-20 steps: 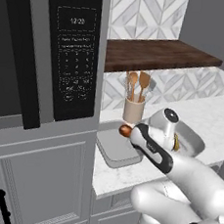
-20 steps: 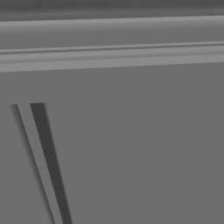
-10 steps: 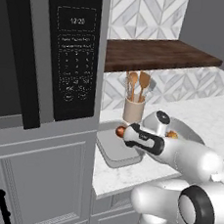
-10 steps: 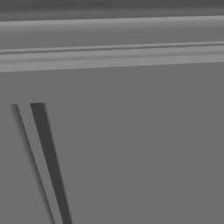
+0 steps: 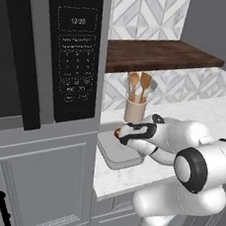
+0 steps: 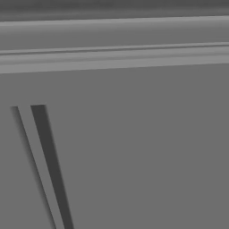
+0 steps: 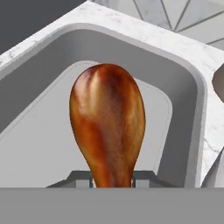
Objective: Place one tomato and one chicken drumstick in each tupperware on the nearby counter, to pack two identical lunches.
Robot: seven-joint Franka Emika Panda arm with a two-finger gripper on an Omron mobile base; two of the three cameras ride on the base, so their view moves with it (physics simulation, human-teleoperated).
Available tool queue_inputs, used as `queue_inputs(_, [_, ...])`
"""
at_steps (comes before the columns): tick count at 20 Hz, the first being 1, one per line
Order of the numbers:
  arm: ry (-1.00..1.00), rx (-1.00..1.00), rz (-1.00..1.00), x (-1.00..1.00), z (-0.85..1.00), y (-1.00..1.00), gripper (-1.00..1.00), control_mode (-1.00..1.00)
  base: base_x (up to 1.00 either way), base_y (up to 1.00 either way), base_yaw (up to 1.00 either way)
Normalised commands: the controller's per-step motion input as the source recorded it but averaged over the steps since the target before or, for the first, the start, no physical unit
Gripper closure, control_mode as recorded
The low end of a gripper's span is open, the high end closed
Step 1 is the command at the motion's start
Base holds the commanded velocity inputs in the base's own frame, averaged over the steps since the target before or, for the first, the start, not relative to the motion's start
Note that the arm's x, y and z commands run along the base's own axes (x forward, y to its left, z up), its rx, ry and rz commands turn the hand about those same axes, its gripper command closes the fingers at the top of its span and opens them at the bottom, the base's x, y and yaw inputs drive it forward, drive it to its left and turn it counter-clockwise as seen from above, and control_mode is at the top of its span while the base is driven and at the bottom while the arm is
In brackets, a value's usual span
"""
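Drumstick clamped in gripper, above tupperware.

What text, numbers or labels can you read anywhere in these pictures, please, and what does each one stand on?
"12:20": clock display at the top of the black microwave control panel.
Keypad rows below the clock on the same panel: too small and blurred to read.
No writing shows on the utensil crock, the tupperware, the chicken drumstick or the counter.
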Motion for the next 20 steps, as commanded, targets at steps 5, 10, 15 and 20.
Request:
queue_inputs(5, [0.00, 0.00, 0.00, 0.21, -0.20, 0.01, 1.00, -1.00, 0.00, 0.00, 0.00])
queue_inputs(10, [-0.03, -0.01, 0.00, 0.00, 0.03, 0.09, -1.00, -1.00, 0.00, 0.00, 0.00])
queue_inputs(15, [-0.09, 0.00, 0.00, -0.09, 0.93, 0.01, -1.00, -1.00, 0.00, 0.00, 0.00])
queue_inputs(20, [-0.02, 0.00, -0.10, -0.24, 1.00, -0.25, -1.00, -1.00, 0.00, 0.00, 0.00])
